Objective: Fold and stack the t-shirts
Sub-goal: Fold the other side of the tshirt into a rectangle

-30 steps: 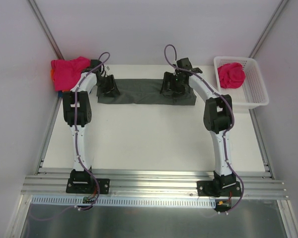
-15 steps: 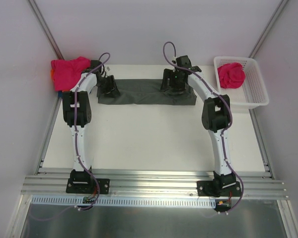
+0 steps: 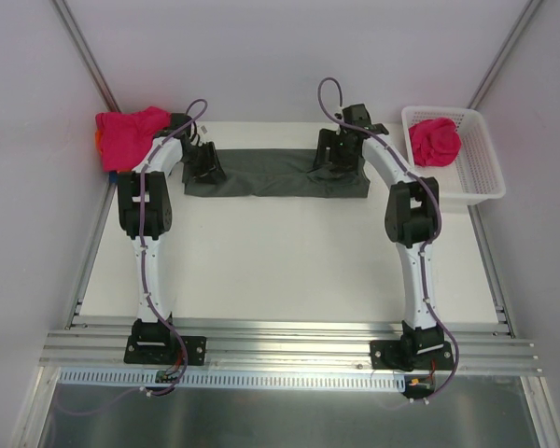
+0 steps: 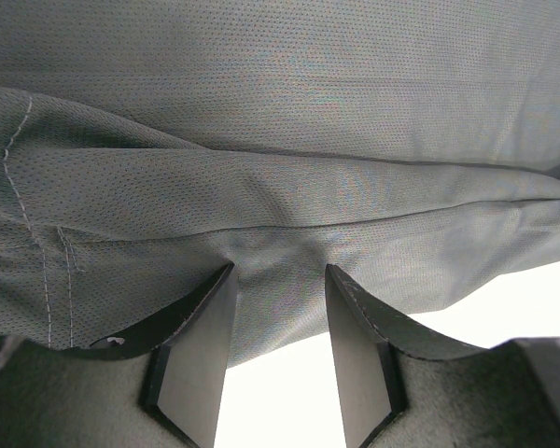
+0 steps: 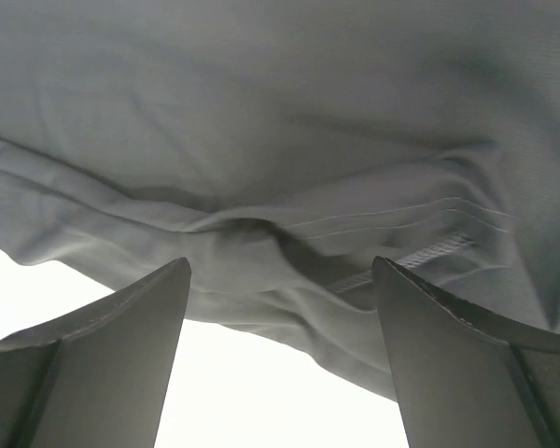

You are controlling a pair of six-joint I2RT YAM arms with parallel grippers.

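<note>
Along the far edge of the counter [image 3: 280, 261], the dark grey t-shirt [image 3: 275, 174] lies folded into a long band running left to right. The left hand [image 3: 203, 164] sits at the band's left end, fingers partly apart, with the cloth's near hem at their tips and nothing pinched. The right hand [image 3: 338, 159] is over the band's right part, jaws wide apart, a rumpled hem just ahead of them. One pink t-shirt [image 3: 129, 136] is heaped at the far left corner. A second pink t-shirt [image 3: 435, 140] lies in the white basket [image 3: 485, 183] at far right.
</note>
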